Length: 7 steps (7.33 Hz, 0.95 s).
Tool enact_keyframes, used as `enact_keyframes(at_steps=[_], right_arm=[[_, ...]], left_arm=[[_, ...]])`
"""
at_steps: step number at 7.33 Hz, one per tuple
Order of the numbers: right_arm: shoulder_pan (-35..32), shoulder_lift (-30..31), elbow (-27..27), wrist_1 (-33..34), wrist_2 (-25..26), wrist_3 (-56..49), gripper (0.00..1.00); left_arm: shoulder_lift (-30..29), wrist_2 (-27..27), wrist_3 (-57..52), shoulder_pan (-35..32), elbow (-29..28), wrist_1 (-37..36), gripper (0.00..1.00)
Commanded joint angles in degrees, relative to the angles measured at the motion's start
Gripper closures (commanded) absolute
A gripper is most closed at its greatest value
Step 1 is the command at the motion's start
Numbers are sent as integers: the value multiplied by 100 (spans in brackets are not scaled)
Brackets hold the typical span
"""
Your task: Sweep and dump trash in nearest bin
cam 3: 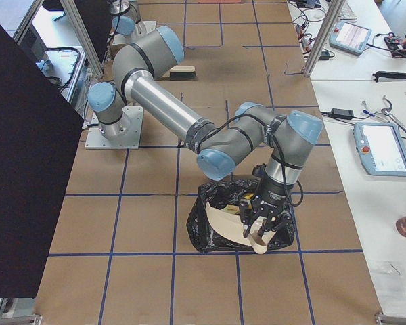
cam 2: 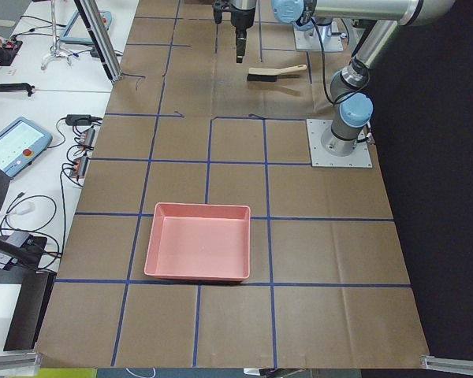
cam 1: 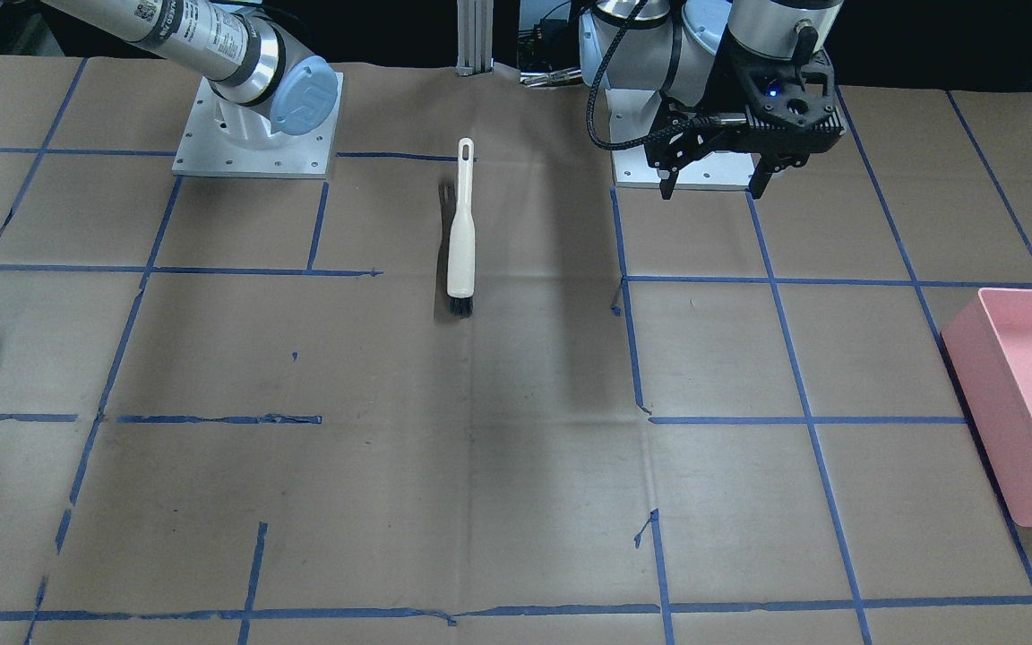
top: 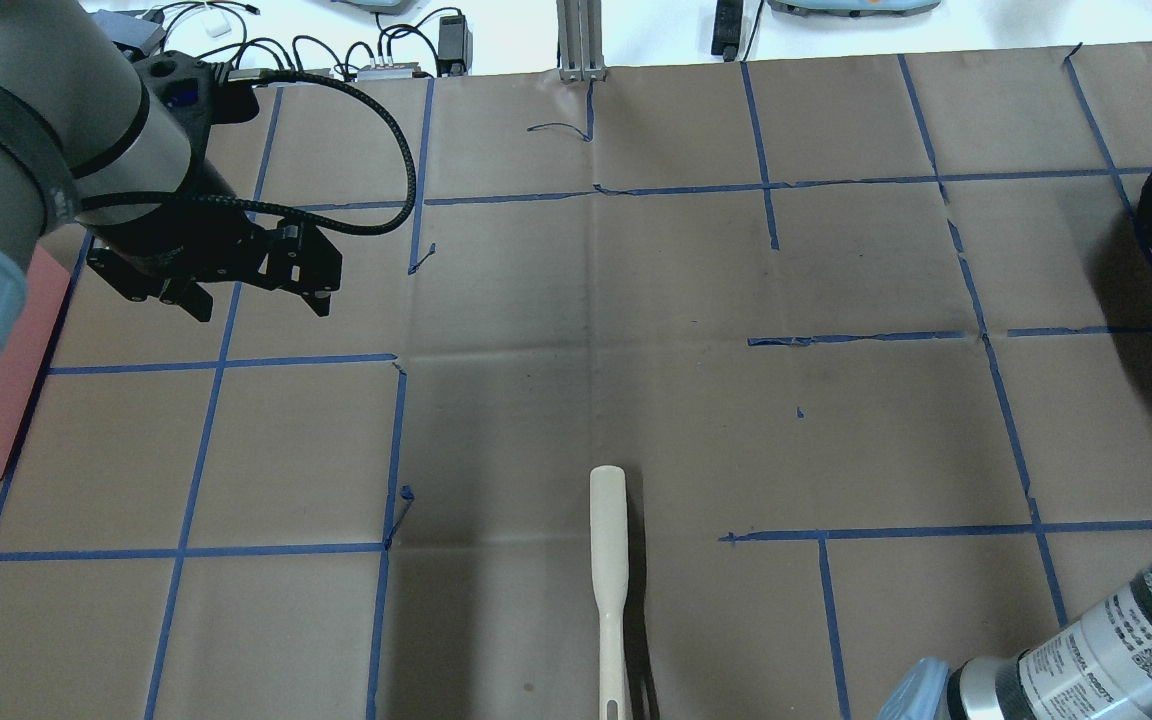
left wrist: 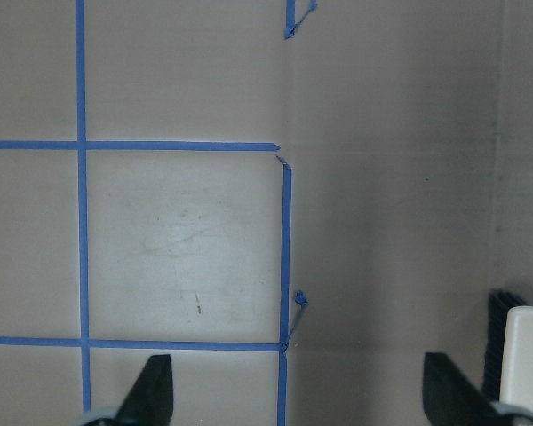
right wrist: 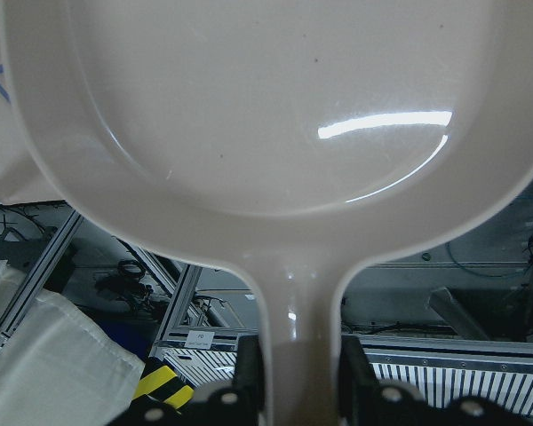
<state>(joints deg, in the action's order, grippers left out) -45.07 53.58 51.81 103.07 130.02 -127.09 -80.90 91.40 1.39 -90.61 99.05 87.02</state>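
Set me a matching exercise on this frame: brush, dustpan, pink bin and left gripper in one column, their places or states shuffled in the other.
Things:
1. brush
2. dustpan
3. pink bin
4. left gripper

States:
A. open, holding nothing, above the table
B. lying flat on the table, nothing touching it
C. gripped by its handle in the right gripper, over the black-bagged bin
D. empty, standing on the table

Pairs: 1-B, 2-C, 3-D, 4-A

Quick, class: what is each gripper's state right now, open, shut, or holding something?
Left gripper: open, holding nothing.
Right gripper: shut on the handle of the cream dustpan.
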Motion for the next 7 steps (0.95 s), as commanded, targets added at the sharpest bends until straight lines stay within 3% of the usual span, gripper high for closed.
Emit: enact_keyframes(at_steps=[1, 4, 5, 7], right_arm=[[-2, 214, 233, 133, 172, 149, 97], [-10, 397, 556, 169, 42, 79, 97], [-10, 808, 871, 74, -524, 88, 97], [-10, 1800, 2020, 177, -959, 245, 97]], left_arm=[[13, -17, -68, 0, 62, 17, 0], [38, -9, -376, 0, 237, 79, 0], [48, 0, -367, 0, 290, 70, 0], [74, 9, -376, 9, 299, 70, 0]])
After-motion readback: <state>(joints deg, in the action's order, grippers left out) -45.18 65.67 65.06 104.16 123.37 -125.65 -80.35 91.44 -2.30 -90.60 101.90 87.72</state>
